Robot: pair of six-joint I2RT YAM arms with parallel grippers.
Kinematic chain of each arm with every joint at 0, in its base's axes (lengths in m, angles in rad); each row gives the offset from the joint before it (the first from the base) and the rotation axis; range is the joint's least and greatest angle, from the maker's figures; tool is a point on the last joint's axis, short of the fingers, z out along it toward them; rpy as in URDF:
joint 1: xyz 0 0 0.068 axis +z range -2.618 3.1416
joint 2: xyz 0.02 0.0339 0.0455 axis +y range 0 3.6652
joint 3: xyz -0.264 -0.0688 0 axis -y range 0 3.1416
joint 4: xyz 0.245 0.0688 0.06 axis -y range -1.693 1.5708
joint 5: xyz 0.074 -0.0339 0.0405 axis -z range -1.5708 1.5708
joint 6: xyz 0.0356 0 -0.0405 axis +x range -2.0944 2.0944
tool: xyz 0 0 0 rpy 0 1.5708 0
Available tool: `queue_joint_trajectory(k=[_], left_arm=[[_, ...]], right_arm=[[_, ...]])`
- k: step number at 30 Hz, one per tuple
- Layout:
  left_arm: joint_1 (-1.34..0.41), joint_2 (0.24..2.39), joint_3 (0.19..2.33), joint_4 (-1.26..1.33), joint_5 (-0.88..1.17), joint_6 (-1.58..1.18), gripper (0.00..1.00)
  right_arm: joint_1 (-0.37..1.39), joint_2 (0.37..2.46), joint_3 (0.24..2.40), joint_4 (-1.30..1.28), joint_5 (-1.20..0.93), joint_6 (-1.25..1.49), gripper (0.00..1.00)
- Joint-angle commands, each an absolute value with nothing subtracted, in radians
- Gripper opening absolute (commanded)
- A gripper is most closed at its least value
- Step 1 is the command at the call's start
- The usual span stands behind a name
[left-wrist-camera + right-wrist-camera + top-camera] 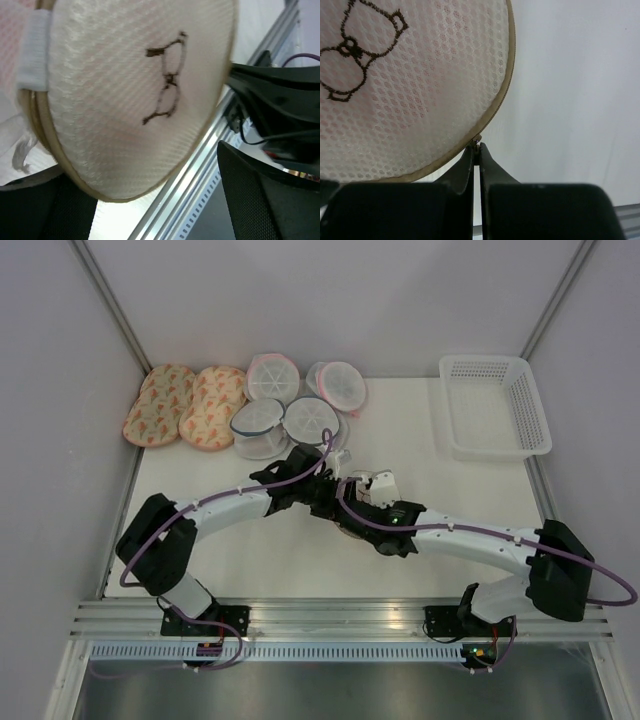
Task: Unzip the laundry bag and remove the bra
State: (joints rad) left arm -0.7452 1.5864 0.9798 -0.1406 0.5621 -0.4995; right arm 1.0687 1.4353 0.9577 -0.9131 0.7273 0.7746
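— Right hand was what mattered: my fingers there were pressed together at the rim of the laundry bag, pinching what I took for the zip pull, a small metal bit right at the tips.

— Why hold it there?

— The zip ran round that rim, and the pull was the one part that would undo it.

— And your other hand?

— My left hand stood spread wide and gripped nothing. One finger sat close under the bag's lower edge; the other was well apart from it. I judged it was placed to steady the bag against the right hand's tug.

— Where was the bag?

— Between my two wrists, over the middle of the worktop, with its black scribble facing the left wrist camera. From above, my arms hid it, so I couldn't tell whether it rested on the worktop or hung clear.

— The bra?

— Inside, I judged: the bra showed only as pink through the mesh. The rim looked closed where the right wrist saw it, so the unzipping seemed barely begun.
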Motion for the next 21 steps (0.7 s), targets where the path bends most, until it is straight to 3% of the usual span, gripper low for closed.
queue_joint_trajectory(k=[1, 5, 10, 15, 21], left_arm=[[-0.746, 1.589, 1.006, -0.189, 0.456, -0.454, 0.93], [-0.744, 1.537, 0.974, -0.297, 0.110, -0.569, 0.95], [-0.742, 1.264, 0.820, -0.342, -0.107, -0.785, 0.96], [-0.742, 1.059, 0.716, -0.318, -0.072, -0.909, 1.00], [-0.746, 1.043, 0.560, -0.137, 0.161, -1.043, 1.00]], right_arm=[[1.069, 1.306, 0.930, -0.896, 0.721, 0.770, 0.01], [1.068, 1.227, 0.887, -0.850, 0.654, 0.744, 0.00], [1.068, 1.215, 0.845, -0.776, 0.513, 0.712, 0.01], [1.068, 1.207, 0.772, -0.516, 0.226, 0.689, 0.00], [1.068, 1.203, 0.719, -0.198, -0.077, 0.712, 0.00]])
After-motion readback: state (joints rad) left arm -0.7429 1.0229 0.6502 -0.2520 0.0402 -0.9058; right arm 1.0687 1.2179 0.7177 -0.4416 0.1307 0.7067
